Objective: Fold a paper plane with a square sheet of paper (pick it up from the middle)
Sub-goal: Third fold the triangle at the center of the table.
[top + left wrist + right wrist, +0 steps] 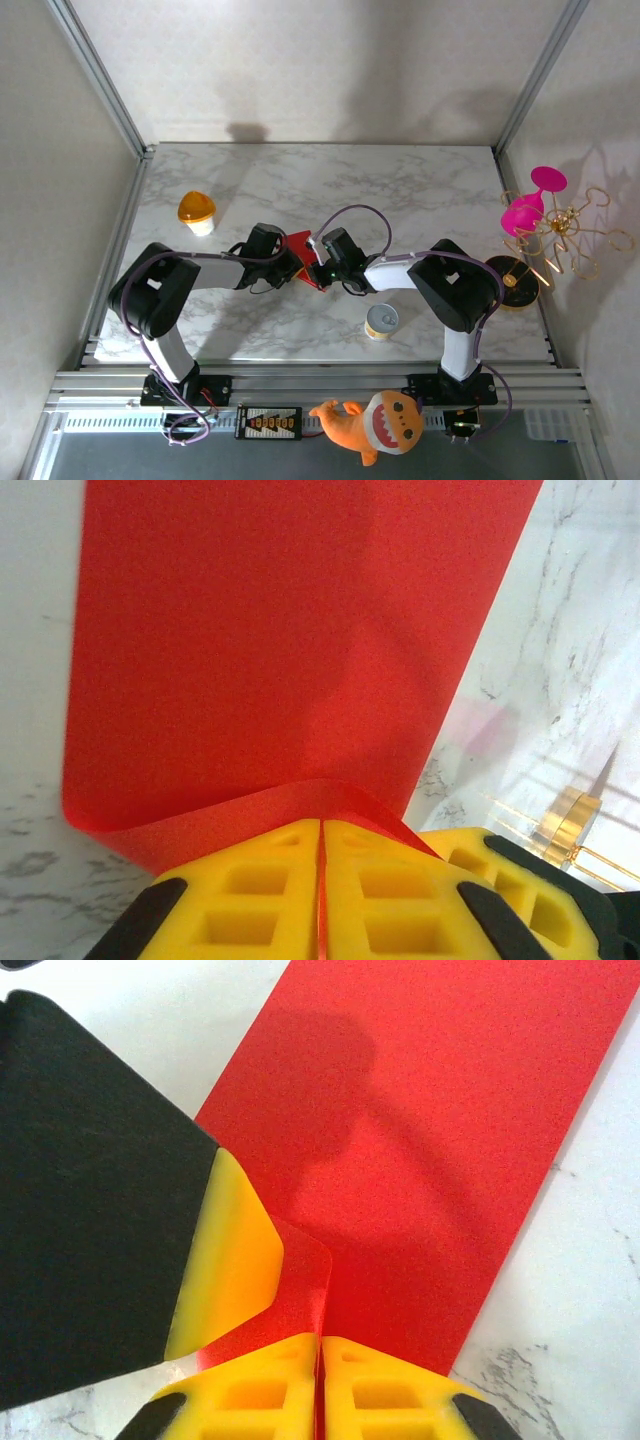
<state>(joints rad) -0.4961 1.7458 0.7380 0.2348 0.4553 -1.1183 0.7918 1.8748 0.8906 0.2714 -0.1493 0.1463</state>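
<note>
Left gripper and right gripper are each pinching the thin red square paper sheet at six o'clock.

On the table, the paper lies centrally; the tin sits nearer, rightward.

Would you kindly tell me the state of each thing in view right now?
Left gripper: shut on paper.
Right gripper: shut on paper.
Paper: near edge curled up, pinched by both.
Tin: upright.
Cup: upright, orange lid on.
Shark: lying in front of the table.
</note>
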